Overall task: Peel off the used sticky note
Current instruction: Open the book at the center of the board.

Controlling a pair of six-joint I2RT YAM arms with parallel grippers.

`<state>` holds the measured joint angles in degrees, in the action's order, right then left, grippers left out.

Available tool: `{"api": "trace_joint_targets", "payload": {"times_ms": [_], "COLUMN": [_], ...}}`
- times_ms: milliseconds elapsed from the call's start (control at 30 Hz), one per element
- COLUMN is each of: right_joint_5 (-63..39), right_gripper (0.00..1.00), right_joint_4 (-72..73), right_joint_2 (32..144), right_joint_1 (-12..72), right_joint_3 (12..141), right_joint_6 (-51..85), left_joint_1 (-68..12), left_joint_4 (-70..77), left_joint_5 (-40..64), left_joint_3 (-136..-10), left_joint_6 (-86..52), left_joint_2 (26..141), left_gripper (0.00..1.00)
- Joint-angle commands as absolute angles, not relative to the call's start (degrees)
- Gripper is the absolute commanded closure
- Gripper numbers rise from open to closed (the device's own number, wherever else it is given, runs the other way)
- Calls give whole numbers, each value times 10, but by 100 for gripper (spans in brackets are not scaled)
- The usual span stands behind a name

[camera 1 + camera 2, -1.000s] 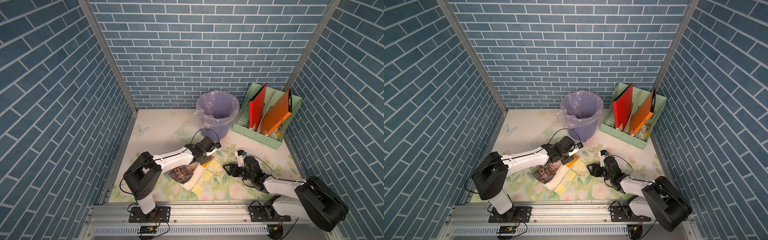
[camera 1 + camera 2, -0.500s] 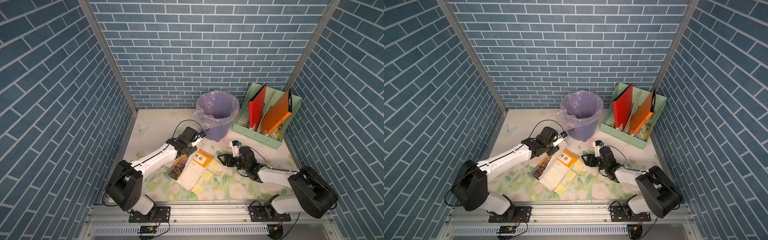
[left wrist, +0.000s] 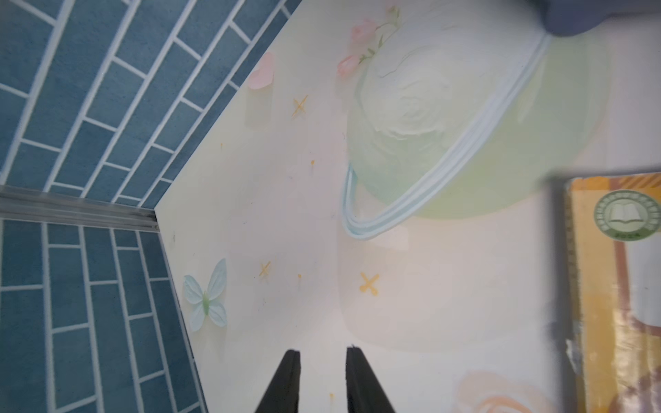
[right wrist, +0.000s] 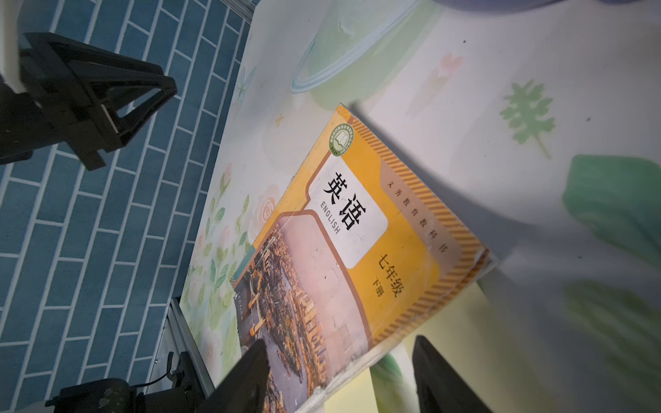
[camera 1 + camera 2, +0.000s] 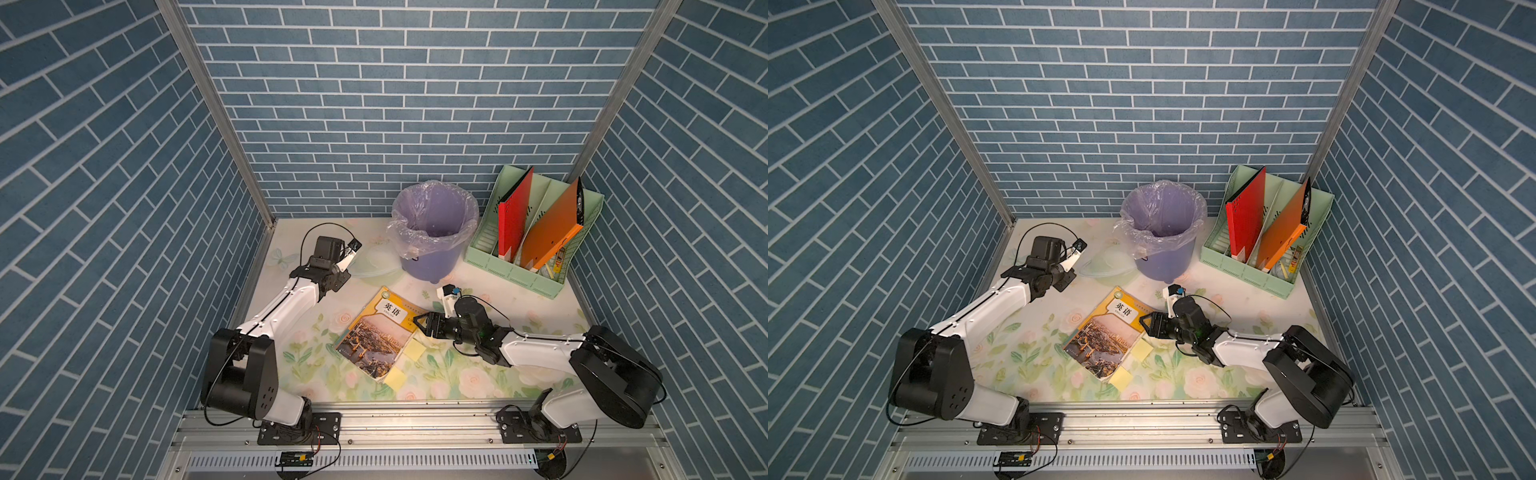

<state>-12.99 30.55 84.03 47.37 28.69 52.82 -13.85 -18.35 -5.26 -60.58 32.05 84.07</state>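
Note:
A closed English textbook [image 5: 376, 332] lies flat on the floral cloth. Yellow sticky notes stick out from under its right edge, two in both top views [image 5: 415, 350] [image 5: 1121, 378]. In the right wrist view they are pale yellow patches [image 4: 454, 318]. My right gripper [image 5: 420, 325] [image 4: 339, 354] is open at that edge. One finger is over the cover, the other over a note, and neither grips anything. My left gripper [image 5: 337, 283] [image 3: 323, 350] hovers left of the bin, well away from the book. Its jaws stand slightly apart with nothing between them.
A purple bin with a plastic liner [image 5: 434, 232] stands at the back middle. A green file rack [image 5: 515, 274] holding red and orange folders is at the back right. Blue brick walls close in three sides, and a metal rail runs along the front.
My left gripper has left the book, swung back toward the rear left and opened. The book, its cover turned back before, now lies flat and closed. My right gripper has moved in to the book's right edge.

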Motion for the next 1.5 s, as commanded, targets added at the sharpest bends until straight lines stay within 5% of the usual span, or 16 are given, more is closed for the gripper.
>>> {"api": "trace_joint_targets", "payload": {"times_ms": [0,133,500,1467], "right_joint_5": [-105,-98,-88,-106], "right_gripper": [35,35,36,39], "right_joint_4": [351,344,363,418], "right_joint_2": [851,876,930,949], "right_joint_1": [483,506,520,532], "right_joint_3": [281,301,310,346], "right_joint_6": [615,638,675,675], "left_joint_1": [-138,-138,-132,-174], "left_joint_4": [-255,-240,-153,-118], "left_joint_5": [72,91,-10,30], "left_joint_3": [-616,-553,-456,-406], "left_joint_6": [285,273,282,254], "left_joint_2": [816,798,835,856], "left_gripper": [53,47,53,55]}}
